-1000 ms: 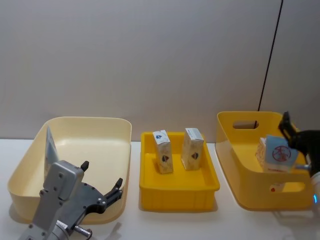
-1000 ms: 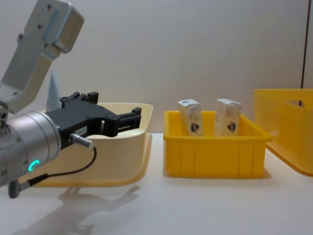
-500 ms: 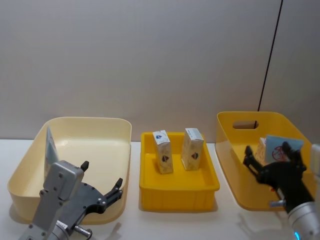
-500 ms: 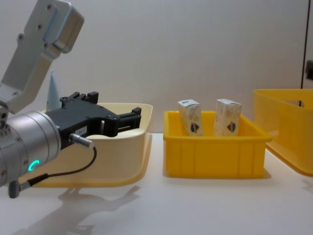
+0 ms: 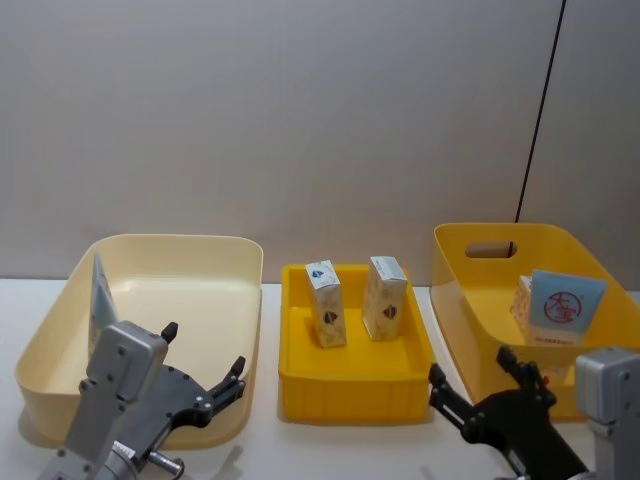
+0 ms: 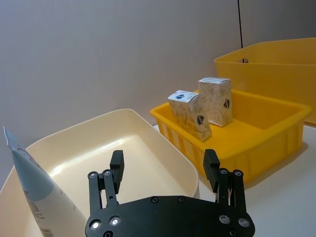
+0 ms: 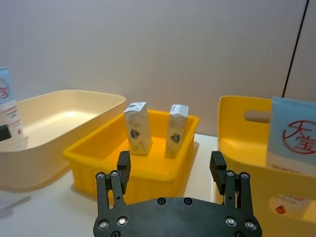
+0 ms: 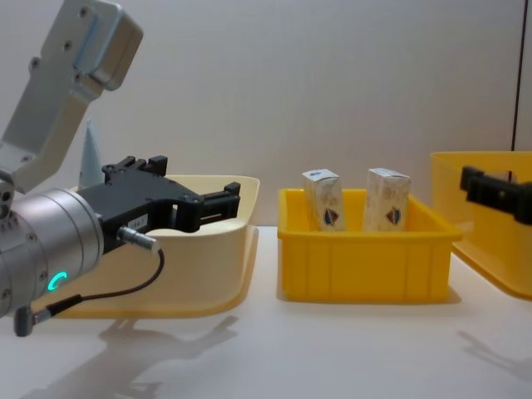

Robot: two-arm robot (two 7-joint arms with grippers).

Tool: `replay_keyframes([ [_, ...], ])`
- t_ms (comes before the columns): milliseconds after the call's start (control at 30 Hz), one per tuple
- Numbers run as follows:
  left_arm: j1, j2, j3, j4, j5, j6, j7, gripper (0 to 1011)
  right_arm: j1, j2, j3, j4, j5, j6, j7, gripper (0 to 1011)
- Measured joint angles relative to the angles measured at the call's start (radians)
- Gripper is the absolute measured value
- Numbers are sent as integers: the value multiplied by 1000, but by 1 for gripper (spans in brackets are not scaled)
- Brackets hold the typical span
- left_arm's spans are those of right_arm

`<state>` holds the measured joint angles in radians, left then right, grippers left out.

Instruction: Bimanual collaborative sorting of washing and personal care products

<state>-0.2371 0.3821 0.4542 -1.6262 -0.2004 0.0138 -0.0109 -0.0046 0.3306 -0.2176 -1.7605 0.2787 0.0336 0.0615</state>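
1. Yellow tray (image 5: 357,386), centre: two white cartons (image 5: 325,303) (image 5: 385,297) stand upright inside, near each other, not touching.
2. Cream bin (image 5: 228,250), my left: one light-blue tube (image 5: 98,293) leans at its far-left wall.
3. Yellow handled bin (image 5: 460,305), my right: another light-blue tube (image 5: 565,308) stands against a carton (image 5: 522,300).
4. My left gripper (image 5: 201,378): jaws spread, empty, by the cream bin's front rim.
5. My right gripper (image 5: 480,388): jaws spread, empty, low between tray and handled bin.
6. Advice: straddle the nearer carton squarely, descend over the tray wall, close on its narrow faces without tipping its neighbour.

A bare lab-like test bench: plain white table (image 5: 330,450), blank grey wall (image 5: 300,120), three sorting bins (image 5: 355,385).
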Motion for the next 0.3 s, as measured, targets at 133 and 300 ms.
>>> replay_keyframes([
  [133,0,0,0,0,0,0,0,1003,-9,6,-8,-6,8,1,5,1001],
  [300,0,0,0,0,0,0,0,1003,-10,7,-10,-7,9,1,6,1001],
])
